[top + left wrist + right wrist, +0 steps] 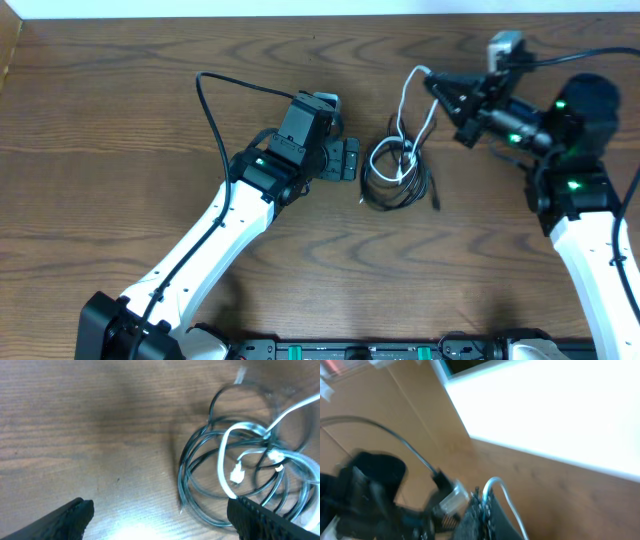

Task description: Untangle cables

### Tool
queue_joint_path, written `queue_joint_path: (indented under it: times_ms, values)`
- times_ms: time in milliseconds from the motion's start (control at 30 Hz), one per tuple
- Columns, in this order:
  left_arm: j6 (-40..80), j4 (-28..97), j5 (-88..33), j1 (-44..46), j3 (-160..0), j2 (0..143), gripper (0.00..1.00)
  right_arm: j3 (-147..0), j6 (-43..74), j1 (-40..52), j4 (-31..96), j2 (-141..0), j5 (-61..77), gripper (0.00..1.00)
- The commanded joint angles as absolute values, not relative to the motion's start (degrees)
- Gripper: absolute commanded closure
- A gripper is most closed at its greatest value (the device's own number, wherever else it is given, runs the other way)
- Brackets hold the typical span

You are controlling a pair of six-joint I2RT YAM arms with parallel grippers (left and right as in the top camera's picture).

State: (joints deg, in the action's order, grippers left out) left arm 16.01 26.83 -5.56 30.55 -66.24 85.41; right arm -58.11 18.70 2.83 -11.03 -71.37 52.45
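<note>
A tangle of thin black cables (pixel 385 185) lies coiled at the table's middle, with the white cable (pixel 405 110) looped through it and rising up to the right. My right gripper (pixel 432 80) is shut on the white cable, holding its upper loop above the table; the right wrist view shows the white cable (pixel 496 485) pinched between the jaws (pixel 482 505). My left gripper (pixel 352 160) is open just left of the coil, well above the table. In the left wrist view its jaws (pixel 160 520) straddle the coil's left edge (pixel 200 485); a white plug (pixel 236 474) lies inside the coil.
A thicker black arm cord (pixel 215 100) arcs over the table behind my left arm. The table's far edge (pixel 320 18) runs along the top. A black cable end (pixel 435 195) pokes out to the right of the coil.
</note>
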Motion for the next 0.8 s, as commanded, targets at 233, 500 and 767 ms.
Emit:
queue_joint_path:
  times_ms: [233, 500, 767]
  values:
    - [15.0, 26.9, -4.4, 30.6, -66.4, 85.8, 0.09, -58.7, 15.1, 1.1, 9.2, -72.2, 32.8, 0.99]
    - [15.0, 26.9, -4.4, 30.6, -66.4, 85.8, 0.08, -58.7, 6.2, 11.8, 21.3, -78.0, 40.7, 0.99]
    - [15.0, 27.0, -4.4, 30.6, -66.4, 85.8, 0.08, -62.0, 5.1, 8.4, 10.4, -70.8, 53.1, 0.99]
